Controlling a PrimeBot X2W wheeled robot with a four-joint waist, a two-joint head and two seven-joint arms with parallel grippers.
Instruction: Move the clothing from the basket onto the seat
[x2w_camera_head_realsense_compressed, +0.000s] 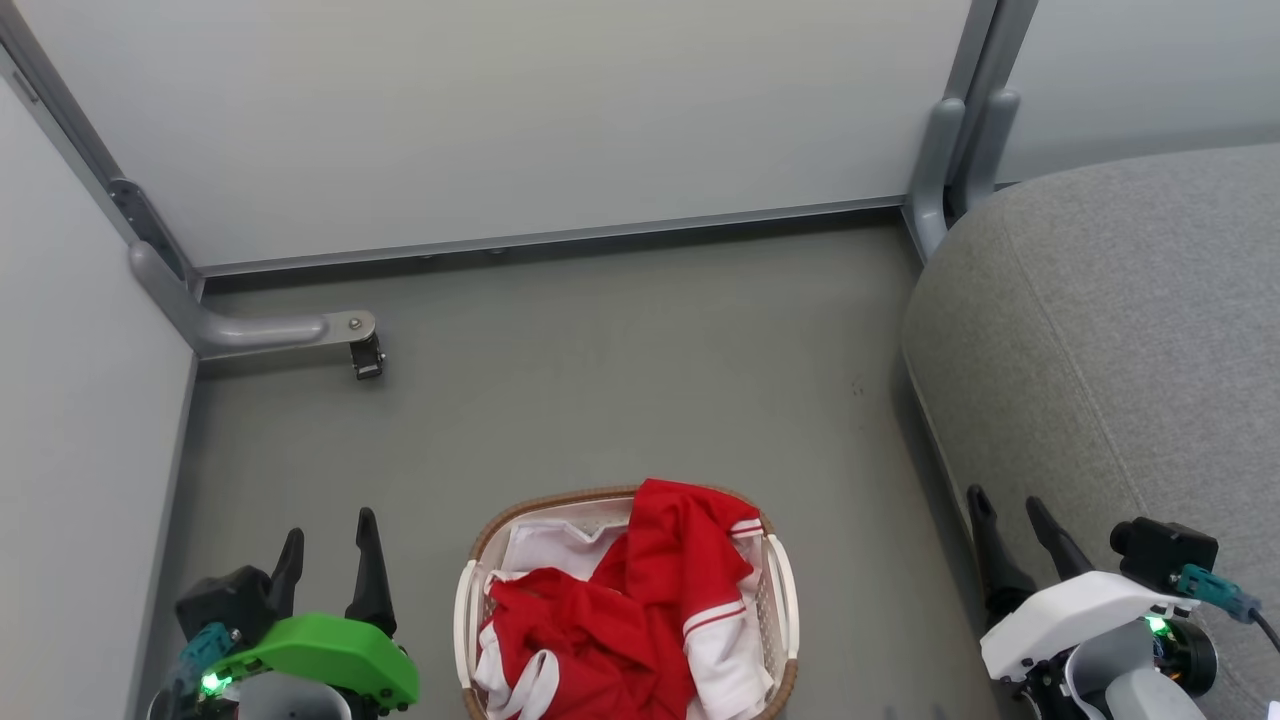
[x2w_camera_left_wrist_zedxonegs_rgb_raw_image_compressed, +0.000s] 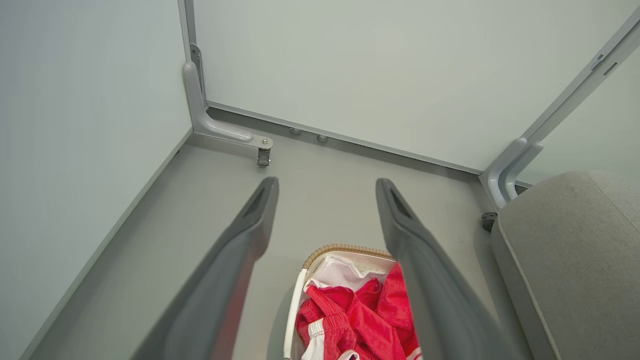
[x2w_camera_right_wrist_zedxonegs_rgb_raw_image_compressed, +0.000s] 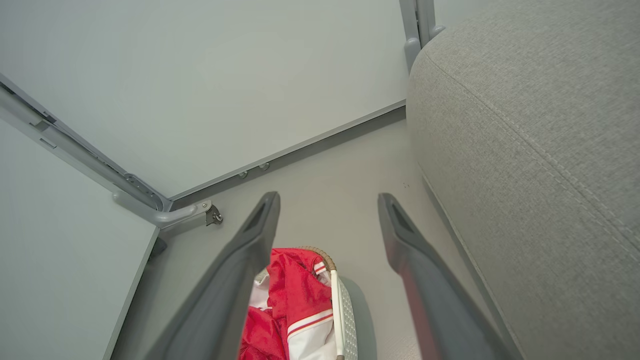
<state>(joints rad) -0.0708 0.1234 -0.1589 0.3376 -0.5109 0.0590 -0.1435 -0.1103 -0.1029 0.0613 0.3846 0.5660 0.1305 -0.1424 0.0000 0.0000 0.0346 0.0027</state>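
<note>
**STATUS: LOAD IN CONTAINER, BOTH CLAWS WIDE AND EMPTY**

1. Panels (x2w_camera_head_realsense_compressed: 500, 110): pale wall panels close the area at the back and on the left.
2. Floor (x2w_camera_head_realsense_compressed: 620, 360): smooth grey, and it carries every item below.
3. Seat (x2w_camera_head_realsense_compressed: 1120, 330): a grey fabric cushion with a rounded edge, at the right of the head view.
4. Basket (x2w_camera_head_realsense_compressed: 465, 610): an oval white perforated basket with a brown woven rim. It stands on the floor left of the seat, and a strip of floor separates the two.
5. Clothing (x2w_camera_head_realsense_compressed: 640, 600): red garments with white panels and striped cuffs, heaped in the basket. One red piece rides up over the far rim. A white liner (x2w_camera_head_realsense_compressed: 545, 548) shows at the far left inside.
6. Left gripper (x2w_camera_head_realsense_compressed: 330, 525): green cover, over the floor just left of the basket. Its fingers are spread wide and hold nothing.
7. Right gripper (x2w_camera_head_realsense_compressed: 1003, 498): white cover, at the seat's near edge and right of the basket. Its fingers are spread wide and hold nothing.
8. Caster (x2w_camera_head_realsense_compressed: 366, 357): sits on a grey panel foot at the far left, well apart from the basket.
</note>
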